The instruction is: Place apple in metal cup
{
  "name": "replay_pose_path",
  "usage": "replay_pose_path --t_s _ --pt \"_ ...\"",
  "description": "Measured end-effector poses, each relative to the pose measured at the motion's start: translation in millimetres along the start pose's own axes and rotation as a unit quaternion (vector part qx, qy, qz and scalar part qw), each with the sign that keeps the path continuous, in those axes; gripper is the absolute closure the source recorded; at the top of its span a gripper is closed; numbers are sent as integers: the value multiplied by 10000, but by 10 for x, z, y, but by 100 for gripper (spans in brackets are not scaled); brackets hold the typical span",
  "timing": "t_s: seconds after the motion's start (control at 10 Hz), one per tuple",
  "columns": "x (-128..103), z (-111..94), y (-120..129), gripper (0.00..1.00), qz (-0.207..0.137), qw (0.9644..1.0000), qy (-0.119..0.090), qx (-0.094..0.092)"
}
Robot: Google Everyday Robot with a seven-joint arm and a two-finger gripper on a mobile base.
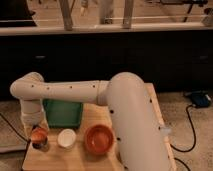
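The apple (38, 134) is a small orange-red fruit at the near left of the wooden table (80, 159). It is right at the top of the dark shiny metal cup (41, 145), directly under my gripper (37, 127). The gripper hangs down from the white arm (75, 92), which reaches in from the right. The apple touches the gripper's lower end. I cannot tell whether the apple rests in the cup or hangs just above its rim.
A small white cup (66, 138) stands just right of the metal cup. A wide orange-red bowl (98, 139) stands right of that. A green bin (62, 113) is behind them. The table's left and front edges are close to the cup.
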Motion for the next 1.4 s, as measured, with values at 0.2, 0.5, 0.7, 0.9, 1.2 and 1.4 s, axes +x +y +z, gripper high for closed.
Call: replay_pose_path --t_s 0.2,0.5,0.7,0.9,1.2,1.4 --pt "-3 5 8 28 6 10000 -8 0" --pt "1 -6 41 20 28 10000 -2 -5" --pt "6 -20 63 20 43 10000 7 -9" --pt "11 -39 83 20 44 10000 12 -21" --pt "15 -52 103 20 42 10000 16 -14" --pt "18 -53 118 20 43 10000 15 -4"
